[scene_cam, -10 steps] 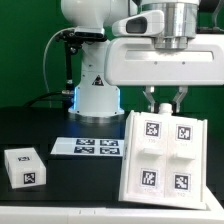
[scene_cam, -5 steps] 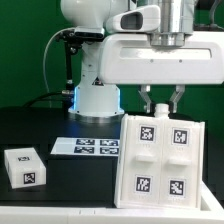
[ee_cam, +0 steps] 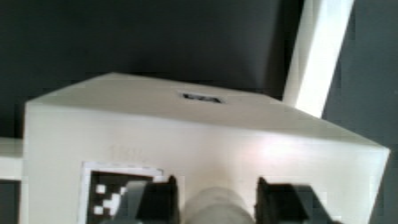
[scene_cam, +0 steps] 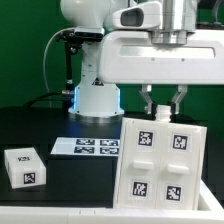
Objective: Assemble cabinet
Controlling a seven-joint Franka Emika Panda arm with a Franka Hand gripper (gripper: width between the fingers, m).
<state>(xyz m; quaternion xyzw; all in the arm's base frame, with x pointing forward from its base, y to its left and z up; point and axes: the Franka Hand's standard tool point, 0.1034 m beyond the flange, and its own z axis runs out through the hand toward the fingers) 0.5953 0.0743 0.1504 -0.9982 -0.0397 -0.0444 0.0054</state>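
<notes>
The cabinet body (scene_cam: 162, 162), a large white box with four square tags on its facing side, stands slightly tilted on the black table at the exterior view's right. My gripper (scene_cam: 164, 110) comes down from above, its fingers (scene_cam: 150, 103) straddling the white knob on the box's top and shut on it. In the wrist view the gripper (ee_cam: 222, 205) has its dark fingers (ee_cam: 157, 200) on either side of a white knob on the cabinet body (ee_cam: 196, 130). A small white cabinet part with tags (scene_cam: 25, 165) lies at the exterior view's left, apart from the gripper.
The marker board (scene_cam: 88, 147) lies flat on the table between the small part and the cabinet body. The arm's white base (scene_cam: 95, 95) stands behind it. A white strip (ee_cam: 320, 50) crosses the dark table in the wrist view.
The gripper has shifted a little toward the exterior view's camera. The cabinet body's top has moved with it and the box leans more.
</notes>
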